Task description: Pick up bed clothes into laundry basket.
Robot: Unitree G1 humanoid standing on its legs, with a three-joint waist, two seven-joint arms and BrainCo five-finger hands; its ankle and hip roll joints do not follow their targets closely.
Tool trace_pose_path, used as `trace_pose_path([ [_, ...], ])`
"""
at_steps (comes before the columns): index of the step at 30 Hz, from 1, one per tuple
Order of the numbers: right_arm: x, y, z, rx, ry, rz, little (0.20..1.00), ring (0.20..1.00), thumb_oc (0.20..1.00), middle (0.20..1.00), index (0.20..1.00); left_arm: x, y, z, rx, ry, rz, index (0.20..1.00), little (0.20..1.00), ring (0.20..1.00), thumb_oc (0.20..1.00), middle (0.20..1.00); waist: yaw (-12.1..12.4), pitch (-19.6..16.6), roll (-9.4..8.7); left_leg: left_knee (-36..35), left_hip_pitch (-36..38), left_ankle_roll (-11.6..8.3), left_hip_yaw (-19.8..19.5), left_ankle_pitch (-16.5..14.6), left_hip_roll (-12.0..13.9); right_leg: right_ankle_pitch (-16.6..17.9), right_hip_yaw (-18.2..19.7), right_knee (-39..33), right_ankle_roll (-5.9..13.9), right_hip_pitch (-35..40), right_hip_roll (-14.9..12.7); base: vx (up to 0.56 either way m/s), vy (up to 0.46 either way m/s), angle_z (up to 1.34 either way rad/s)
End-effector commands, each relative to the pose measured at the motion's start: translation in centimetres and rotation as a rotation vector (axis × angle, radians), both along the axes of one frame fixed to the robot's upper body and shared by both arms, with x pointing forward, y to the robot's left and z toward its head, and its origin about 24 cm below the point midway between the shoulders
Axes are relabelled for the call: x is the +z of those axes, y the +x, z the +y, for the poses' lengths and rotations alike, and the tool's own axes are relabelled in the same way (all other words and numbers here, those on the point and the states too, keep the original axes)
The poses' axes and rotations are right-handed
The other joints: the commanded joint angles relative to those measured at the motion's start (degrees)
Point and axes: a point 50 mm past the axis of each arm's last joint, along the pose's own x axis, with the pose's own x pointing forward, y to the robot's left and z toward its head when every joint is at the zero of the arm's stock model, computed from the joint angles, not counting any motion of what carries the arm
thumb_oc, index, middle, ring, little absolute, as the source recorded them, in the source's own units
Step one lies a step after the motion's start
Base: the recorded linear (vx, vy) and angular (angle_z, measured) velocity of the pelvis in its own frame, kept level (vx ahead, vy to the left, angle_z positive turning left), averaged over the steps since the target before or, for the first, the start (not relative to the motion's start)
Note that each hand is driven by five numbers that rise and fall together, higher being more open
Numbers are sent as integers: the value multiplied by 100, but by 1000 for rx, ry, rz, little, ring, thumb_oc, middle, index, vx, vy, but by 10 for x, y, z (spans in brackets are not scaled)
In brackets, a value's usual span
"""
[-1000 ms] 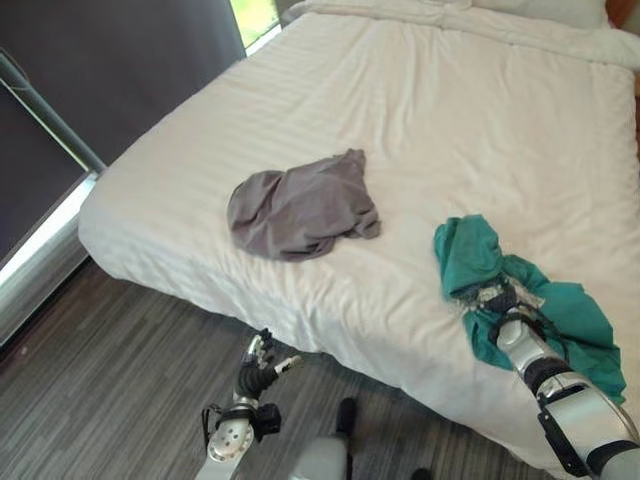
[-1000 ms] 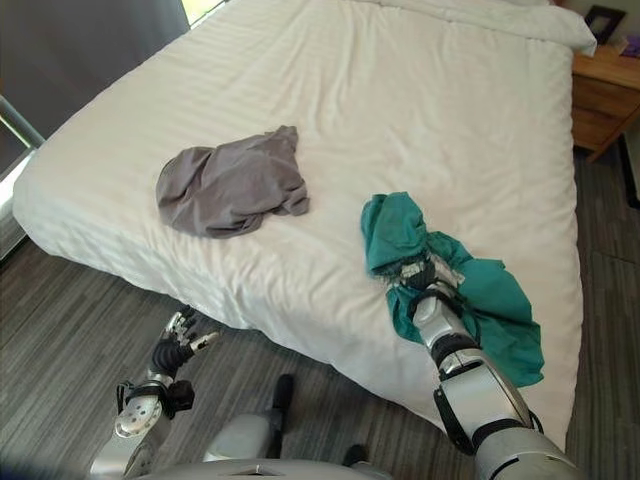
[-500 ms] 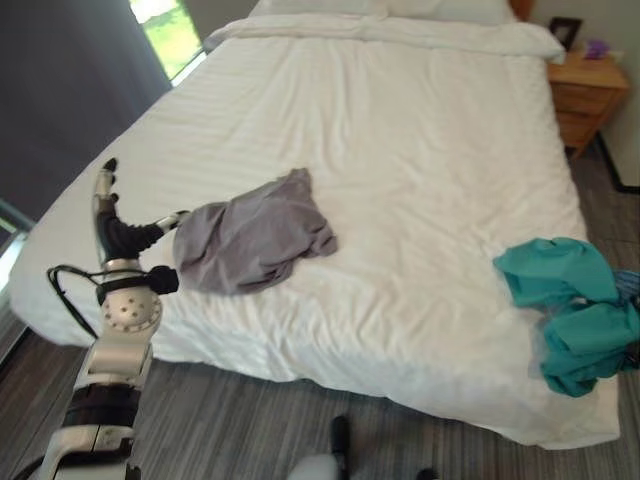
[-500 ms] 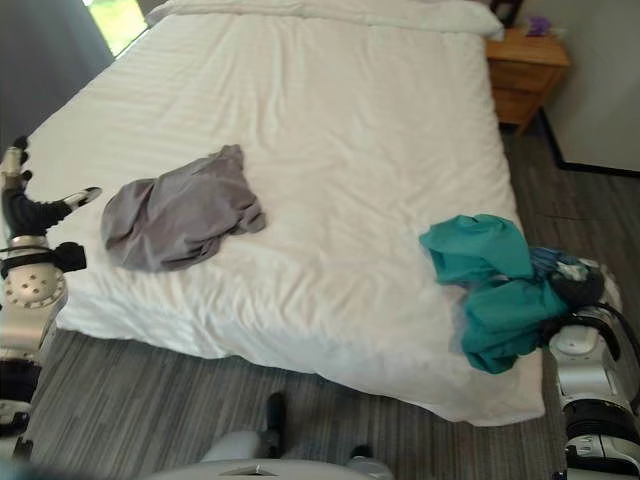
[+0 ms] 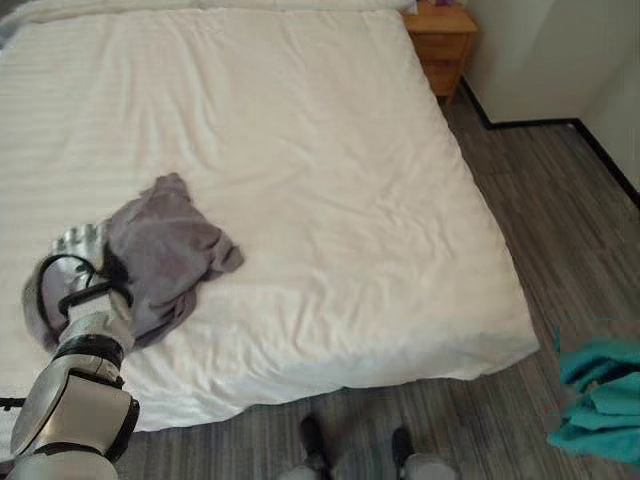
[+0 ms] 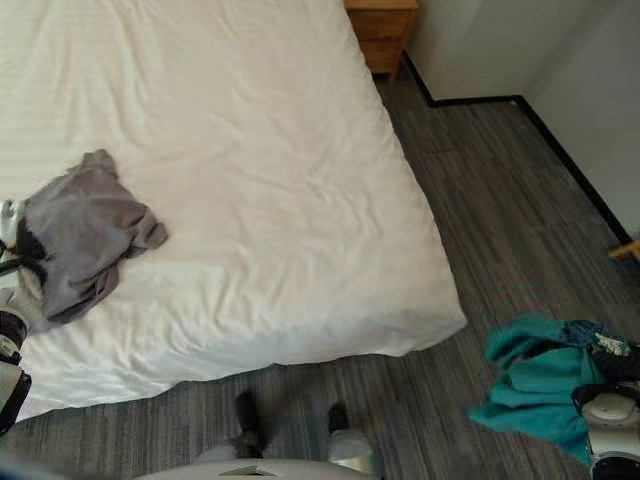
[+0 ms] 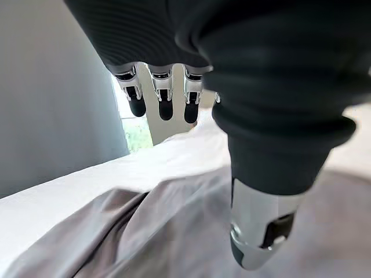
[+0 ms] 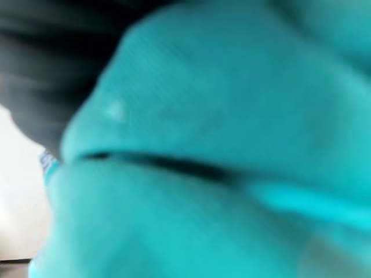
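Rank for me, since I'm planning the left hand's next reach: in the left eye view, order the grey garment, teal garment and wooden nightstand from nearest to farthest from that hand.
From the left hand:
1. Grey garment, beside it on the bed.
2. Teal garment, over the floor, lower right.
3. Wooden nightstand, top, past the bed's far corner.

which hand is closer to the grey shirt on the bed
Left. The left hand is at the grey shirt on the bed; the right hand holds teal clothes off the bed.

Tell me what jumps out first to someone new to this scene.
The big white bed, with a crumpled grey garment near its lower left edge and the left hand right beside it. Then the teal garment, bunched against the right hand above the grey floor off the bed's right side.
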Motion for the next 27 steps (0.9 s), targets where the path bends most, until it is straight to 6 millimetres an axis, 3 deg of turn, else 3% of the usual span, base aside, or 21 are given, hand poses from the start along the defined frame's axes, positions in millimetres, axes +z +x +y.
trace_pose_path([
  [1, 20, 18, -6, -18, -30, -147, 200, 200, 200, 200, 200, -6, -18, 16, 99, 18, 90, 1000, 1000, 1000, 1000, 1000, 273, 283, -108, 41, 471, -556, 316, -520, 408, 1223, -371, -94, 747, -366, -704, -65, 56, -22],
  [3, 17, 22, -4, -11, -11, -134, 200, 200, 200, 200, 200, -32, -32, 15, 131, -57, 191, 1000, 1000, 1000, 1000, 1000, 264, 369, -136, 41, 420, -555, 371, -500, 420, 1248, -384, -92, 747, -474, -714, -52, 59, -20],
  [4, 17, 22, -4, -9, -12, -134, 200, 200, 200, 200, 200, -33, -32, 15, 132, -59, 191, 1000, 1000, 1000, 1000, 1000, 259, 362, -131, 41, 416, -555, 376, -500, 420, 1249, -379, -91, 747, -481, -713, -41, 57, -24],
  [5, 12, 27, 1, 11, 13, -120, 200, 200, 200, 200, 200, -69, -51, 8, 153, -155, 327, 357, 357, 357, 357, 357, 235, 422, -143, 41, 386, -553, 449, -500, 448, 1284, -371, -92, 747, -567, -712, -39, 43, -22],
  [6, 5, 21, 3, 8, 35, -99, 200, 200, 200, 200, 200, -87, -74, 11, 146, -181, 377, 200, 200, 200, 200, 200, 318, 481, -121, 41, 383, -558, 519, -533, 482, 1329, -420, -95, 747, -605, -727, -41, 70, -42],
  [7, -3, 20, 11, 41, 48, -83, 200, 200, 200, 200, 200, -117, -100, 2, 130, -214, 445, 200, 200, 200, 200, 200, 427, 545, -107, 41, 418, -541, 551, -550, 462, 1330, -464, -97, 747, -568, -765, -34, 43, -31],
  [10, -7, 16, 15, 44, 62, -96, 200, 200, 200, 200, 200, -130, -113, -5, 125, -238, 411, 200, 200, 200, 200, 200, 530, 597, -96, 41, 471, -520, 514, -545, 386, 1316, -511, -97, 747, -504, -843, -10, 37, -18],
  [12, 2, 33, 20, 109, 69, -132, 200, 200, 200, 200, 200, -92, -62, -2, 120, -237, 289, 200, 200, 200, 200, 200, 361, 534, -76, 41, 662, -530, 505, -628, 335, 1295, -500, -78, 747, -366, -880, 65, 72, -1],
  [13, 14, 38, 16, 138, 44, -145, 200, 200, 200, 200, 200, -56, -41, 9, 102, -194, 224, 200, 200, 200, 200, 200, 280, 465, -44, 41, 731, -530, 538, -652, 321, 1286, -493, -67, 747, -336, -888, 47, 52, 25],
  [14, 14, 37, 16, 135, 47, -147, 200, 200, 200, 200, 200, -55, -39, 8, 99, -192, 223, 200, 200, 200, 200, 200, 299, 484, -54, 41, 739, -530, 538, -653, 320, 1284, -494, -66, 747, -328, -889, 50, 49, 21],
  [15, 23, 39, 13, 153, 8, -143, 200, 200, 200, 200, 200, -22, -25, 16, 69, -142, 150, 200, 200, 200, 200, 200, 234, 420, -7, 41, 800, -524, 560, -680, 296, 1265, -503, -47, 747, -286, -902, 37, 48, 4],
  [16, 35, 39, 13, 185, -43, -152, 200, 200, 200, 200, 200, 38, -10, 29, 19, -59, -28, 200, 200, 200, 200, 200, 200, 344, 110, 41, 917, -526, 565, -706, 257, 1241, -550, -25, 747, -174, -921, 49, 60, -13],
  [18, 35, 35, 19, 210, -53, -169, 200, 200, 200, 200, 200, 90, -2, 28, -67, 10, -228, 200, 200, 200, 200, 200, 190, 284, 210, 41, 986, -530, 515, -691, 235, 1211, -597, -33, 747, -57, -916, 15, 18, -7],
  [20, 24, 28, 30, 221, -39, -174, 200, 200, 200, 200, 200, 144, 6, 5, -230, 93, -495, 200, 200, 200, 200, 200, 311, 302, 273, 41, 1070, -528, 524, -688, 267, 1241, -762, 24, 747, 20, -900, -4, -28, 8],
  [21, 24, 29, 31, 224, -40, -174, 200, 200, 200, 200, 200, 144, 4, 6, -226, 93, -495, 200, 200, 200, 200, 200, 303, 303, 269, 41, 1057, -525, 533, -654, 263, 1267, -752, 24, 747, 2, -904, -100, -58, 16],
  [22, 16, 27, 38, 226, -26, -168, 200, 200, 200, 200, 200, 176, 1, -16, -349, 130, -676, 200, 200, 200, 200, 200, 509, 345, 348, 41, 1113, -503, 691, -645, 336, 1193, -1273, 329, 747, -9, -987, -150, -66, 10],
  [23, 10, 30, 47, 239, -13, -168, 200, 200, 200, 200, 200, 189, 3, -40, -445, 155, -792, 200, 200, 200, 200, 200, 639, 358, 377, 41, 1126, -490, 822, -613, 405, 1113, -1670, 577, 747, -30, -1080, -134, -65, -11],
  [24, 11, 30, 47, 241, -16, -166, 200, 200, 200, 200, 200, 188, 1, -40, -440, 154, -791, 200, 200, 200, 200, 200, 624, 367, 391, 41, 1139, -492, 820, -616, 407, 1086, -1669, 614, 747, -33, -1085, -193, -43, -71],
  [25, 9, 40, 62, 277, -9, -189, 200, 200, 200, 200, 200, 188, 1, -89, -633, 133, -926, 200, 200, 200, 200, 200, 809, 343, 445, 41, 1191, -442, 1083, -521, 578, 718, -2215, 1128, 692, 15, -1164, -134, -20, -68],
  [27, 10, 40, 62, 282, -14, -186, 200, 200, 200, 200, 200, 186, -3, -87, -625, 130, -924, 200, 200, 200, 200, 200, 796, 342, 465, 41, 1208, -447, 1109, -527, 579, 691, -2183, 1173, 689, -6, -1172, -103, -41, -65],
])
